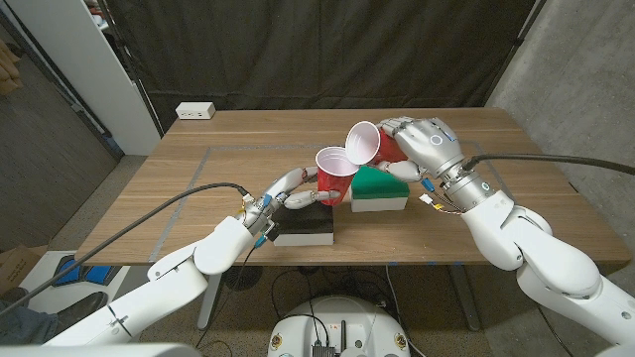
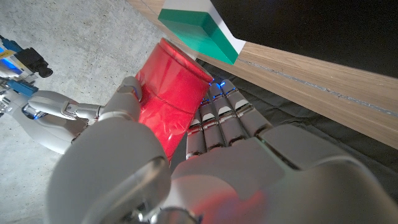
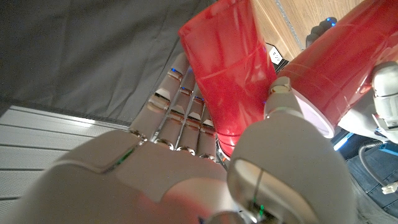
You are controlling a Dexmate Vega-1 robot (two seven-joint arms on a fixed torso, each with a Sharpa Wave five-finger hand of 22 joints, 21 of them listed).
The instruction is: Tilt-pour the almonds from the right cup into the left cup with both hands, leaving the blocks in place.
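Two red plastic cups are held above the middle of the wooden table [image 1: 179, 188], one in each robot hand. The upright red plastic cup [image 1: 334, 175] is gripped by the left hand [image 1: 294, 186], whose fingers are wrapped around the cup's wall, with the thumb on one side and the other fingers pressed together on the opposite side, as seen in the left wrist view, where that cup [image 2: 166, 99] is clasped by the same hand [image 2: 155, 149]. The tilted red plastic cup [image 1: 363, 144] is held by the right hand [image 1: 425, 141] just beside and slightly above the upright cup, its white-lined mouth turned toward the upright cup's rim; the two rims appear to touch or nearly touch. In the right wrist view the tilted cup [image 3: 227, 68] is enclosed by the right hand [image 3: 205, 162], fingers pressed together along one wall and the thumb laid against the other. Almonds cannot be made out in either cup. A green-topped white block [image 1: 381, 189] lies on the table just behind and to the right of the upright cup, and a black-topped white block [image 1: 306, 226] lies below that cup, nearer the robot. A white power strip [image 1: 195, 110] lies at the table's far left edge, well apart from the upright cup.
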